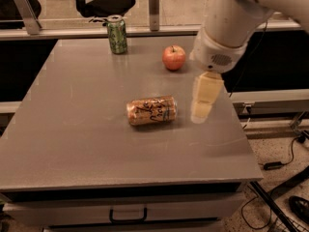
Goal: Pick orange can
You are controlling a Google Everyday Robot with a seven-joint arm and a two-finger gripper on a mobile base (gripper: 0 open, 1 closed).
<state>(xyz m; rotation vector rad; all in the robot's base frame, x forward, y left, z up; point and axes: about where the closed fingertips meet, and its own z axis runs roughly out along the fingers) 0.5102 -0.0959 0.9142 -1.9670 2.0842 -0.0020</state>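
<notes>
The orange can lies on its side near the middle of the grey table, orange-tan with black cursive lettering. My gripper hangs from the white arm over the table's right part, just to the right of the can and apart from it. It holds nothing that shows.
A green can stands upright at the table's far edge. A red apple sits to its right, behind the gripper. A drawer handle shows below the table's front edge. Cables lie on the floor at the right.
</notes>
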